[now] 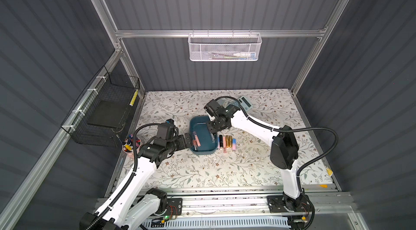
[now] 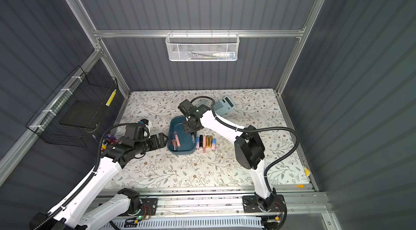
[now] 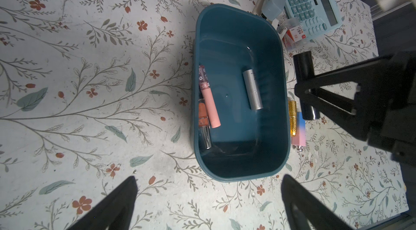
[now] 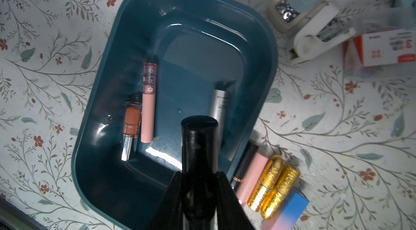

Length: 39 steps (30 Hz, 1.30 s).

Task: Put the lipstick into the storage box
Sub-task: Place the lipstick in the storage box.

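Hovering over storage box [image 4: 105, 78], right pincer [image 4: 199, 176] pinching black lipstick [image 4: 199, 141]

Right hand [image 1: 213, 132] apparently hangs above the storage box [image 1: 203, 142].

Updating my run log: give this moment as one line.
right gripper: shut on black lipstick, near storage box | left gripper: open

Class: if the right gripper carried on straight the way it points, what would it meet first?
Probably the storage box floor, beside the silver lipstick; the black lipstick that the right gripper holds would touch first. Depth is unclear.
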### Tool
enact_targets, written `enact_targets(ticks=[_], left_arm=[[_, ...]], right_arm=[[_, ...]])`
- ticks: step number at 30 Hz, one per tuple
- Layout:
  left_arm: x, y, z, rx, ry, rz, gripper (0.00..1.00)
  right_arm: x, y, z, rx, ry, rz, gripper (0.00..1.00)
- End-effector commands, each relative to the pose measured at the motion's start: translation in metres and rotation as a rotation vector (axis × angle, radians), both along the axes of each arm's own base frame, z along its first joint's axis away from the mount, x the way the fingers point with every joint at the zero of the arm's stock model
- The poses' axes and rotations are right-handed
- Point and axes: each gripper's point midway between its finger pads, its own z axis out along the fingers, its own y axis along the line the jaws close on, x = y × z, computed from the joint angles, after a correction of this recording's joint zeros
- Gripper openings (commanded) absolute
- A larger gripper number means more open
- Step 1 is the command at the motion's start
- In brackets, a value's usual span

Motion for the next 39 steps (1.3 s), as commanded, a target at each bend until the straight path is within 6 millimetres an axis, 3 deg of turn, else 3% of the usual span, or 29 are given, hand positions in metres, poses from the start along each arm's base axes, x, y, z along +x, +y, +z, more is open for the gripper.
enact_targets(ticks=[1,10,25,33,39], left_arm=[[-0.004,0.005,-0.004,0.018,0.013,0.009,1.00],[-0.004,0.007,-0.006,0.026,0.015,0.013,1.00],[-0.002,0.006,-0.014,0.034,0.032,0.012,1.00],[-0.001,0.006,-0.015,0.037,0.038,0.012,1.00],[-0.001,0.005,-0.016,0.034,0.045,0.009,1.00]], right_arm=[[-0.003,0.013,-0.008,0.002,0.032,0.042,0.26],[-0.007,0.027,-0.044,-0.003,0.109,0.077,0.26],[-0.010,0.038,-0.081,-0.015,0.163,0.104,0.27],[-0.008,0.040,-0.085,-0.016,0.165,0.108,0.29],[-0.008,0.041,-0.075,-0.007,0.151,0.116,0.38]])
